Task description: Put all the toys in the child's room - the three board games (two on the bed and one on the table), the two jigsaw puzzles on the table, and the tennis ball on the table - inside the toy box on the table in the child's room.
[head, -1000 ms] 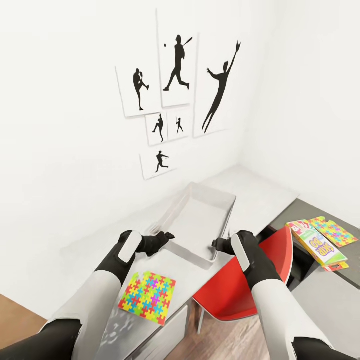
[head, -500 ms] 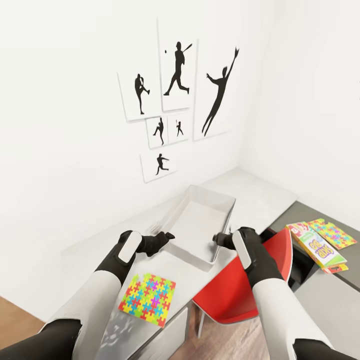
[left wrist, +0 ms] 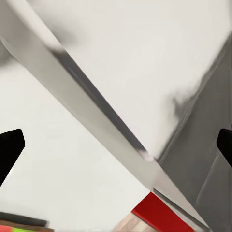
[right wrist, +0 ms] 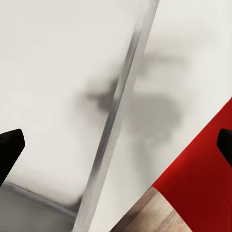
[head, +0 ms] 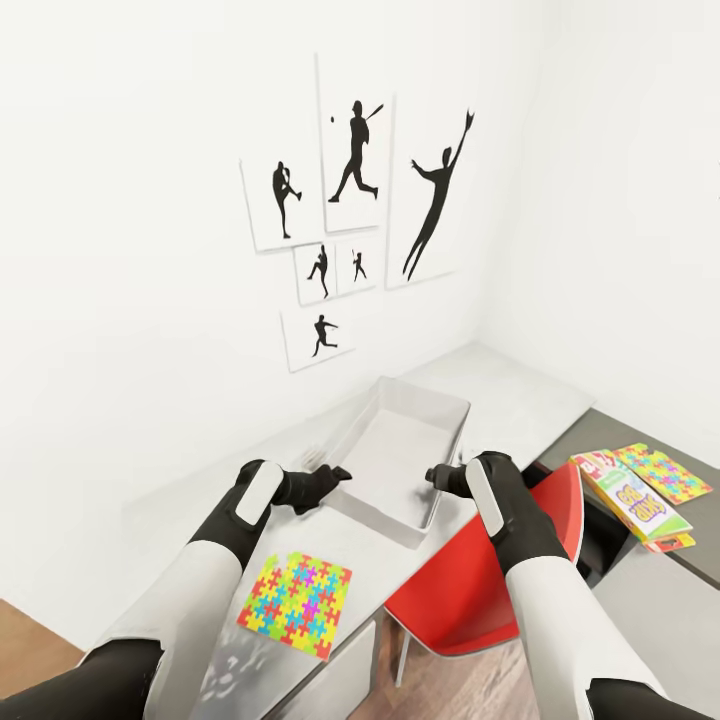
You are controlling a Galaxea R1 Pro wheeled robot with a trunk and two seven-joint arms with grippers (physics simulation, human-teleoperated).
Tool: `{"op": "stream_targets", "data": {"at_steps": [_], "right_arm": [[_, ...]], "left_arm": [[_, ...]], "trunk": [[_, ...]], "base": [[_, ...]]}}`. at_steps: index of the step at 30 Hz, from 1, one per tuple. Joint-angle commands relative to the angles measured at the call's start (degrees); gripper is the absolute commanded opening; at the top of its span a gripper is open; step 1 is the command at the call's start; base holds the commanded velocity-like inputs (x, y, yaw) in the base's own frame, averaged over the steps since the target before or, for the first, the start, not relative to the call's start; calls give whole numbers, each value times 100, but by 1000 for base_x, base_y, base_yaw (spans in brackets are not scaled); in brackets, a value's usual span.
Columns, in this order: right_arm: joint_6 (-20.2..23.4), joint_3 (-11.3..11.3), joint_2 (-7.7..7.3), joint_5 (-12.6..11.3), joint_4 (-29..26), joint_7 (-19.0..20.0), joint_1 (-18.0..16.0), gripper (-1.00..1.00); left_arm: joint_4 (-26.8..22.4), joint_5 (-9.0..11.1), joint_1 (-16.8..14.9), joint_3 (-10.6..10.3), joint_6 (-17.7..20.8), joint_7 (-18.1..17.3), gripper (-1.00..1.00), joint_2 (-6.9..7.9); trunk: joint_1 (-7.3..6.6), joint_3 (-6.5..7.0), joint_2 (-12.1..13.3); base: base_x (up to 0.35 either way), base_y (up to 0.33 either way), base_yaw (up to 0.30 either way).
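The light-grey toy box [head: 400,455] rests on the pale table [head: 520,400] below the posters. My left gripper [head: 335,472] is open at the box's near left rim, and that rim [left wrist: 96,108] runs between its spread fingertips [left wrist: 9,150]. On the near right side my right gripper [head: 437,476] is open too, straddling the wall [right wrist: 113,130]. One jigsaw puzzle [head: 297,592] lies on the table under my left forearm. A second jigsaw puzzle [head: 667,472] and the SKIP-BO board game [head: 630,497] lie on the dark lower section. The tennis ball and the bed are out of view.
A red chair [head: 480,585] is pushed against the table just under my right arm. Beneath the SKIP-BO box another flat box's edge [head: 672,542] sticks out. White walls meet in a corner behind the table, and wood floor [head: 455,680] lies below.
The whole picture has shifted down a little, so the camera moved. Both grippers stay open at the toy box's near sides, the right one slightly higher.
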Motion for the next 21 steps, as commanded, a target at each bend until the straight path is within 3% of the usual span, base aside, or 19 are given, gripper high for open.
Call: {"op": "stream_targets", "data": {"at_steps": [1, 21], "right_arm": [[16, -11, 4, -61, -6, -49, -5, 100], [31, -8, -8, -60, -149, -42, 39, 100]], "left_arm": [[-9, 60, -4, 28, 43, 53, 100, -6], [-60, 70, -4, 77, 642, 31, 100, -6]], "trunk": [[4, -3, -12], [4, 184, -12]], "base": [[0, 0, 0], [0, 0, -10]]}}
